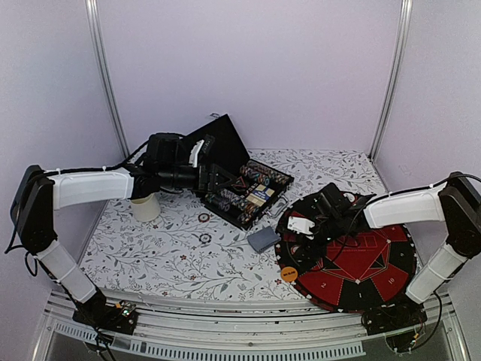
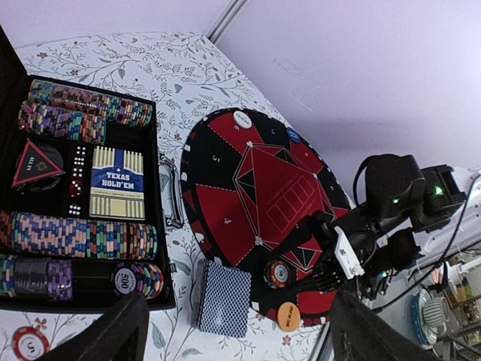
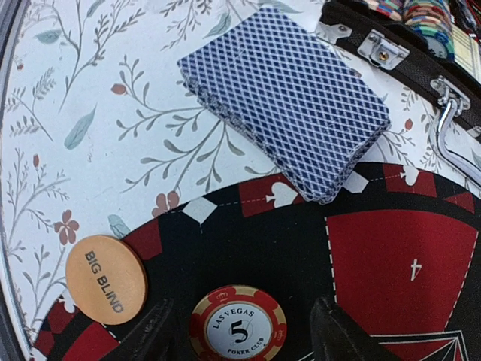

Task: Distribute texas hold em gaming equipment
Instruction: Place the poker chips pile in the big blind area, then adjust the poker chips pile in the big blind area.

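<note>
Chip [image 3: 238, 325] lies between my right gripper's [image 3: 240, 307] released fingers, its 5 legible only from that wrist. The deck [image 3: 289, 98] runs upper-left to lower-right. My left gripper [image 2: 237, 297] is spread, empty.

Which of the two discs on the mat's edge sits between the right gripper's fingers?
The red-rimmed chip marked 5, lying flat between the parted fingers of the right gripper; the orange Big Blind disc lies outside them.

A cream cup [image 1: 146, 207] stands upright on the bench [image 1: 173, 259], whose cloth is printed with leaves and flowers; pale lilac walls [image 1: 248, 68] behind.
</note>
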Controlling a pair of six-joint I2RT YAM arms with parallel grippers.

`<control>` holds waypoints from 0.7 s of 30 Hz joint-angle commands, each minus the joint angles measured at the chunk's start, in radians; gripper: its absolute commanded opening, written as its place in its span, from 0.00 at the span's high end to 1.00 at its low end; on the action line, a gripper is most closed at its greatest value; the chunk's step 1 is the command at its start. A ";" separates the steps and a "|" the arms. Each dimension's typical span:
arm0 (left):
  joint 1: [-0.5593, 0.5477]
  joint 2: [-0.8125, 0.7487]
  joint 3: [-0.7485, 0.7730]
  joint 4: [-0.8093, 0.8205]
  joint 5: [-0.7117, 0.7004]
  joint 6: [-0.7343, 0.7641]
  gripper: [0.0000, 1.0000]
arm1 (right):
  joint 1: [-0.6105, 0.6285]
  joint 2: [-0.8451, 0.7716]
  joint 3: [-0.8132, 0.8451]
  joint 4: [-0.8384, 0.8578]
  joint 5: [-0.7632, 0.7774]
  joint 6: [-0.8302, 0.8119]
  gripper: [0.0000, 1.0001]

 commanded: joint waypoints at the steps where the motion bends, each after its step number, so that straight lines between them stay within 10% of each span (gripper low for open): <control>1: 0.011 -0.026 0.007 -0.011 0.005 0.015 0.15 | -0.005 -0.100 0.061 -0.013 -0.035 0.056 0.29; 4: 0.011 -0.027 0.004 -0.014 0.005 0.020 0.15 | -0.005 -0.188 0.092 0.034 0.024 0.178 0.00; 12: 0.011 -0.032 0.001 -0.018 0.001 0.039 0.14 | -0.005 -0.315 0.174 -0.066 0.403 0.797 0.01; 21: 0.012 -0.031 -0.009 -0.007 0.014 0.039 0.14 | 0.051 -0.115 0.220 -0.327 0.370 1.170 0.04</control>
